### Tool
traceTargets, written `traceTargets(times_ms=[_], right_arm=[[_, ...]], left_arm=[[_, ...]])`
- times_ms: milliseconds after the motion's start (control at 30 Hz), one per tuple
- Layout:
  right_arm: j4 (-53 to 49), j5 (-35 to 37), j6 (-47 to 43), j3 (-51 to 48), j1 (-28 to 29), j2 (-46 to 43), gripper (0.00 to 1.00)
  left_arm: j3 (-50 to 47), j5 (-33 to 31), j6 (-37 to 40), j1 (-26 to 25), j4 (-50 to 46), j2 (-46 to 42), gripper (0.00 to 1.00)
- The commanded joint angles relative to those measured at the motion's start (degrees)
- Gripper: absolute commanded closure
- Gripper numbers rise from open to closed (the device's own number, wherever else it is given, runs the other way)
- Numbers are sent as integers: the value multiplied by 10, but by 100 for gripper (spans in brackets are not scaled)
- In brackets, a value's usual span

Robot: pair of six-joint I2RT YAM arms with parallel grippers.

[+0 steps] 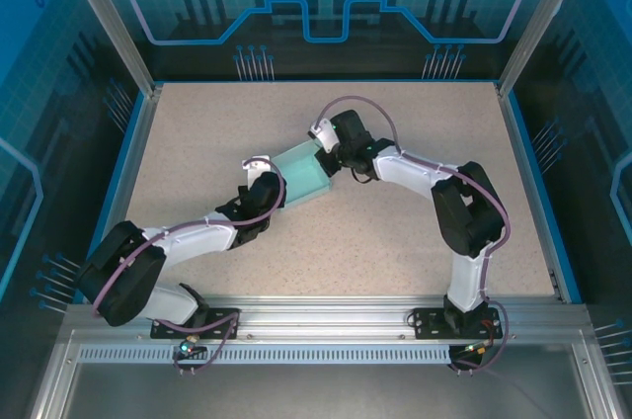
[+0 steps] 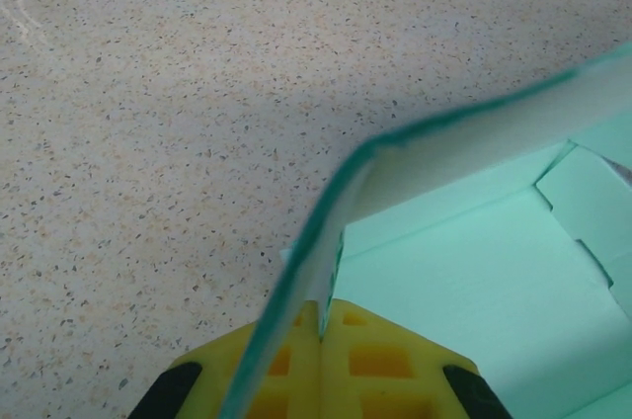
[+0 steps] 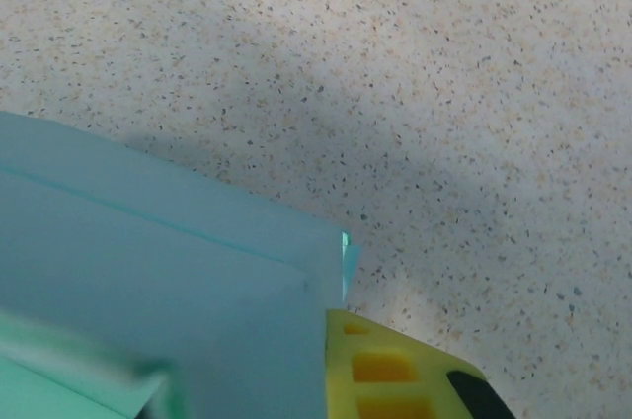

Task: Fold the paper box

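The speckled beige tabletop (image 1: 395,241) is edged in blue, with translucent blue printed panels (image 1: 326,4) walling it in at 9, 12 and 3 o'clock and a ribbed aluminium rail (image 1: 326,315) along the 6 o'clock edge, where both arm bases are bolted. Around the paper box (image 1: 304,174) the surface is bare; only the two arms crowd it. The left arm (image 1: 188,241) reaches in from 8 o'clock and the right arm (image 1: 434,182) curves in from 4 o'clock.

The paper box sits just off the tabletop's centre toward 11 o'clock. From above it is a skewed four-sided patch with side edges running roughly from 11 to 5 o'clock. It looks nearly as wide as it is long, so its long axis cannot be told.

The box is thin pale blue-green card, matt and smooth. In the left wrist view one wall (image 2: 464,142) stands up and bows over the open inside, where a folded flap (image 2: 583,202) rests against the floor panel.

The left gripper (image 1: 272,187) is at the box's 9 o'clock side, its yellow ribbed fingers (image 2: 375,360) clenched on the edge of that raised wall. The right gripper (image 1: 329,154) is at the 1 o'clock corner, closed on the card's edge. One yellow finger (image 3: 385,365) shows beside a creased panel (image 3: 148,261), and the other is hidden behind it.
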Motion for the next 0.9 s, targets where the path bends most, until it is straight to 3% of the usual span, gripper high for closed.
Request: traceTargets(times_ms=[0,533,867], right_arm=[[-43,29,70,19,14,-8,95],[-128,90,268,60,49,4,98],[-92,140,361,27,74,0,100]], left_arm=[[15,4,0,-1,-15,12,100],[55,16,-20,-1,-37,24,100],[53,13,-52,-9,-35,43,100]])
